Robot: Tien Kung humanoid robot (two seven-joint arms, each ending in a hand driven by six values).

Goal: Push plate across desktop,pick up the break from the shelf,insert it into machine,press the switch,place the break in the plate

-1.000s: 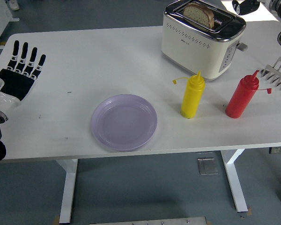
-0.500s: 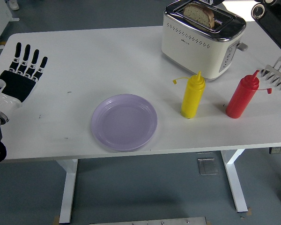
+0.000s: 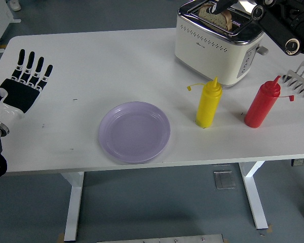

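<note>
**Right hand over the toaster slot, left hand held above the bench**

While the left hand (image 3: 21, 83) is held above the bench near the left edge of the white top (image 3: 101, 61), its black fingers stretched straight, slightly spread and holding nothing, the right arm enters from the top right corner of the head view. Its right hand (image 3: 224, 5) is over the top of the cream-coloured toaster with a chrome top (image 3: 218, 43), dark fingers down at the slice of brown-crusted bread (image 3: 215, 15) that stands upright in the slot; whether those fingers are closed on the slice cannot be told, since the picture's top edge cuts them off.

Toward the near edge of the bench lies the round lilac plate (image 3: 134, 131), well apart from the toaster. To its right stands a yellow squeeze bottle (image 3: 209, 104), just in front of the toaster, and further right a red squeeze bottle (image 3: 262, 105). At the right edge, a metal wire rack (image 3: 301, 78) shows partly.
</note>
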